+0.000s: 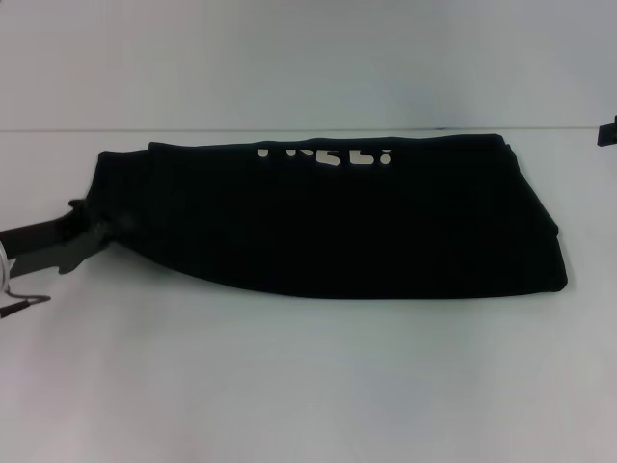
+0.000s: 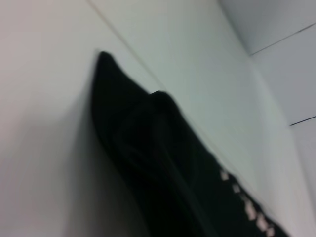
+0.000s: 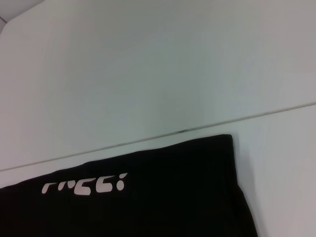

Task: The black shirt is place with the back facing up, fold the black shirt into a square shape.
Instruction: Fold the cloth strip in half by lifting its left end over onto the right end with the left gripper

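Note:
The black shirt [image 1: 337, 222] lies on the white table [image 1: 308, 386] as a long folded band. A strip of white print [image 1: 326, 154] shows along its far edge. Its lower left edge slants up toward my left gripper [image 1: 94, 229], which meets the shirt's left end. The left wrist view looks along the shirt [image 2: 158, 158] from that end, where a fold stands slightly raised. The right wrist view shows the shirt's far right corner [image 3: 197, 187] with the print [image 3: 86, 185]. Only a sliver of my right gripper [image 1: 609, 130] shows, at the far right, off the cloth.
A thin seam [image 1: 289, 129] crosses the table just behind the shirt. Bare white tabletop lies in front of the shirt and to both sides. A cable end [image 1: 24, 304] of my left arm hangs at the left edge.

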Controlling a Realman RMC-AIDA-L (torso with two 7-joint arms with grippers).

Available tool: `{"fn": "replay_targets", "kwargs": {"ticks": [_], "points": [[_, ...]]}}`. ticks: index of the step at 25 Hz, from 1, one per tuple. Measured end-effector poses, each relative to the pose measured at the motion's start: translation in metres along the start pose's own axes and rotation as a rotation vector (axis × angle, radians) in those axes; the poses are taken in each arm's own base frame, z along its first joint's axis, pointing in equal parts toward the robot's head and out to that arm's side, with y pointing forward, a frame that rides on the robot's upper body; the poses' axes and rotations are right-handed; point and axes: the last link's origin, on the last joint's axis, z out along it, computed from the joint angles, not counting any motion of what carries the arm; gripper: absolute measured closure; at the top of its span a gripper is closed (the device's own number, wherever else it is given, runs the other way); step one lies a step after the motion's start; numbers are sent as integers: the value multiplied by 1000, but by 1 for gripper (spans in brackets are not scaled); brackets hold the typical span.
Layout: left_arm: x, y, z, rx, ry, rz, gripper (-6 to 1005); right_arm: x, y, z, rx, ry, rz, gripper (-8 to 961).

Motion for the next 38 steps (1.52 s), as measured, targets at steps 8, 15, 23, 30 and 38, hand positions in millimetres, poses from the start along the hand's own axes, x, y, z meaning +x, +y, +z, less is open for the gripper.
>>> {"fn": "replay_targets", "kwargs": {"ticks": [8, 15, 23, 30, 38], "points": [[9, 40, 14, -148, -18, 28, 996, 2, 0, 0, -5, 13, 3, 490], [12, 95, 42, -260, -83, 155, 997, 7, -6, -5, -6, 24, 16, 489], [-1, 156, 75, -333, -190, 328, 996, 12, -9, -7, -14, 38, 26, 489], [-30, 200, 109, -346, -256, 468, 997, 13, -9, -6, -17, 42, 26, 490], [-83, 234, 161, -255, -354, 728, 996, 10, -1, -3, -26, 44, 11, 491]]}}
